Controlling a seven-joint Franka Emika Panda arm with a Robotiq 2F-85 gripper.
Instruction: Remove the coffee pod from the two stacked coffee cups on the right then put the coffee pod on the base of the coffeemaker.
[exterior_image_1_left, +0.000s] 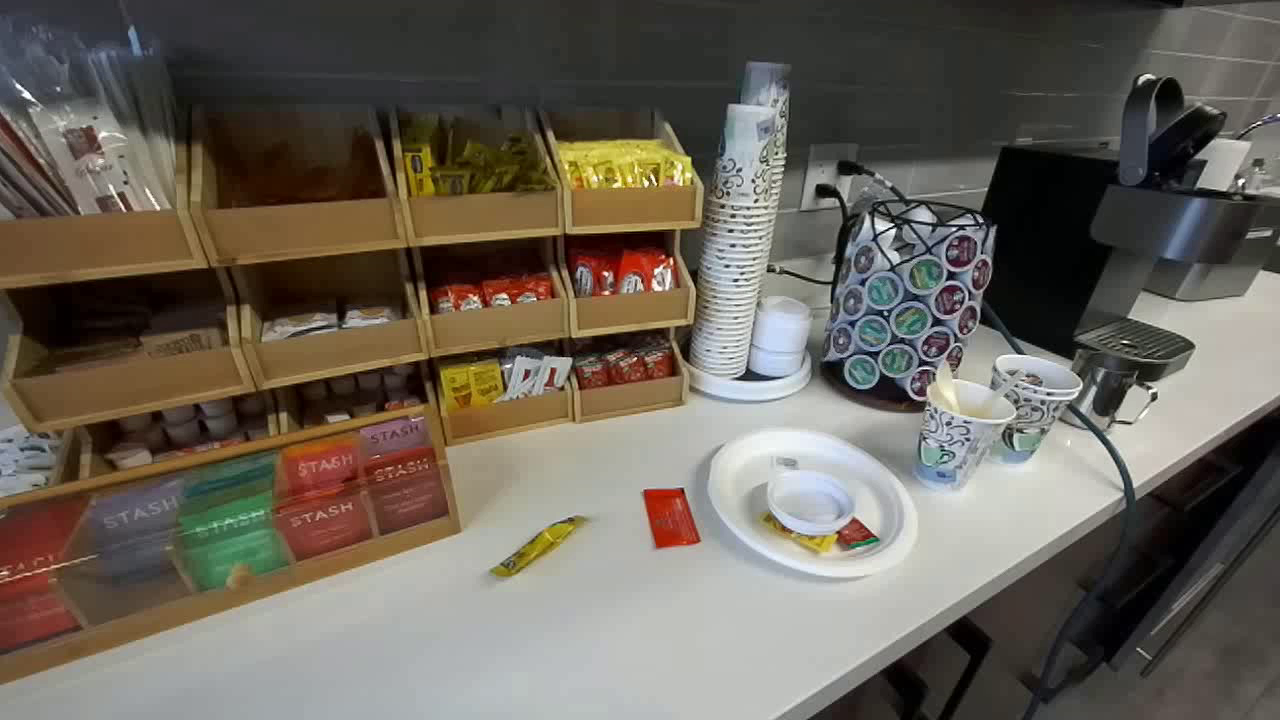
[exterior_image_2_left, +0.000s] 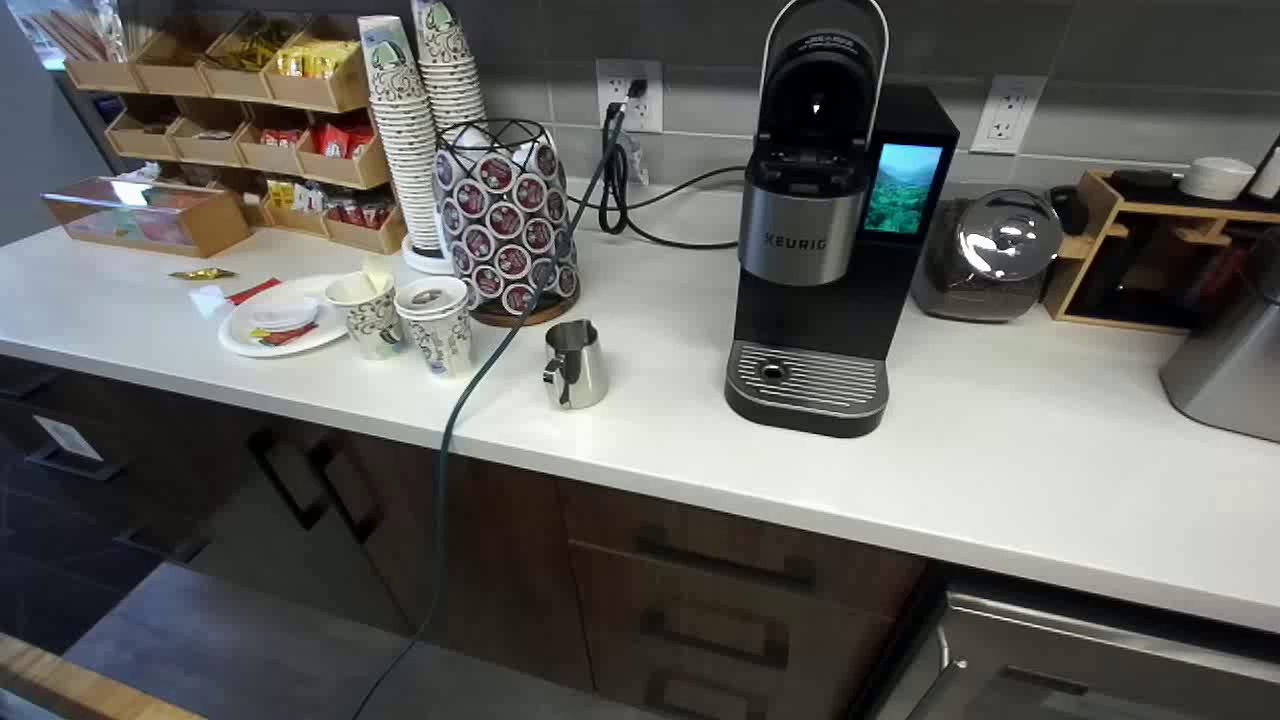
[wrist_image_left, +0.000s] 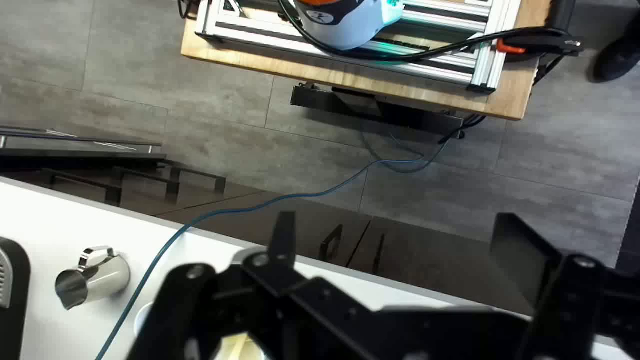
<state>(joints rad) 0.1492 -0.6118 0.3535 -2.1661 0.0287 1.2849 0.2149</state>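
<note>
The two stacked coffee cups (exterior_image_1_left: 1022, 436) are white with a printed pattern and stand upright on the counter in both exterior views (exterior_image_2_left: 440, 340). The coffee pod (exterior_image_2_left: 432, 297) shows as a small dark-and-white round thing in the mouth of the upper cup. In the wrist view only a white rim of these cups (wrist_image_left: 143, 317) shows, partly hidden by the gripper. The base of the coffeemaker (exterior_image_2_left: 806, 385) is a low dark tray with a silver slatted top, also in an exterior view (exterior_image_1_left: 1140, 345). My gripper (wrist_image_left: 395, 237) shows only in the wrist view, open and empty, above the counter's front edge.
A steel pitcher (exterior_image_2_left: 576, 365) stands between the cups and the coffeemaker. A cable (exterior_image_2_left: 480, 375) runs over the counter edge beside the cups. Another cup with stirrers (exterior_image_1_left: 960, 435), a wire pod holder (exterior_image_1_left: 910, 300), and a white plate (exterior_image_1_left: 740, 470) stand nearby. The coffeemaker's lid (exterior_image_2_left: 820, 80) is raised.
</note>
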